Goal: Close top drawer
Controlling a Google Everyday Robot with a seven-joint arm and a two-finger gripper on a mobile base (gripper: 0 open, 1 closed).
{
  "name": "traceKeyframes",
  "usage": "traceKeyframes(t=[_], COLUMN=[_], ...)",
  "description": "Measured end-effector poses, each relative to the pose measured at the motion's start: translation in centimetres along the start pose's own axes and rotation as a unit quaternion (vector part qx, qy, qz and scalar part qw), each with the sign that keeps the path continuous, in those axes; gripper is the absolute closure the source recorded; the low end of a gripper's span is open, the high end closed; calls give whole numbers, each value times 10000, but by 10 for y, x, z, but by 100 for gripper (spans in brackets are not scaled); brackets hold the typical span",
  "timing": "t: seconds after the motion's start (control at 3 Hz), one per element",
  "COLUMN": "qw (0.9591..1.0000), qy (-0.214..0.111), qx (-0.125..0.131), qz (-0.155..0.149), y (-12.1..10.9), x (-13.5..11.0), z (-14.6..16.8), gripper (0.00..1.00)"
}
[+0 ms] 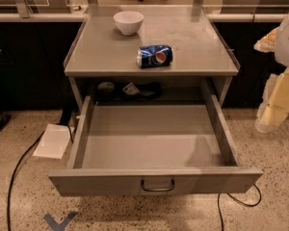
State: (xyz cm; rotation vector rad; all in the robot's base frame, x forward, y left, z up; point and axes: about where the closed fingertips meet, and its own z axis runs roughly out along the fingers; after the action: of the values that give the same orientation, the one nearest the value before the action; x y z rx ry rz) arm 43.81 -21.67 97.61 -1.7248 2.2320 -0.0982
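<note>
The top drawer point(149, 136) is a wide grey metal drawer pulled far out of the grey metal table point(101, 52). Its long shallow tray holds nothing. Its flat front panel point(96, 182) faces me at the bottom of the view, with a small dark wire handle point(157, 186) at its centre. My gripper point(274, 107) is at the right edge of the view, cream-coloured below the white arm. It hangs to the right of the drawer's right side wall, apart from it and well away from the handle.
On the table top a white bowl point(128, 21) stands at the back and a blue Pepsi can point(154, 56) lies on its side near the front. Dark items point(130, 89) sit in the cavity behind the drawer. A paper sheet point(53, 141) and black cables point(17, 170) lie on the floor.
</note>
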Motion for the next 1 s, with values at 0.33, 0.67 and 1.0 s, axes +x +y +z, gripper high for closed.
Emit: traceKeyframes(t=[0.33,0.67,1.0], qw=[10000,9999,9987], qy=[-1,-107,-309], qx=[0,-65,-370], qz=[0,-10,-152], y=[0,3,17], x=[0,-2,-9], z=[0,8,43], gripper=[0,0,0])
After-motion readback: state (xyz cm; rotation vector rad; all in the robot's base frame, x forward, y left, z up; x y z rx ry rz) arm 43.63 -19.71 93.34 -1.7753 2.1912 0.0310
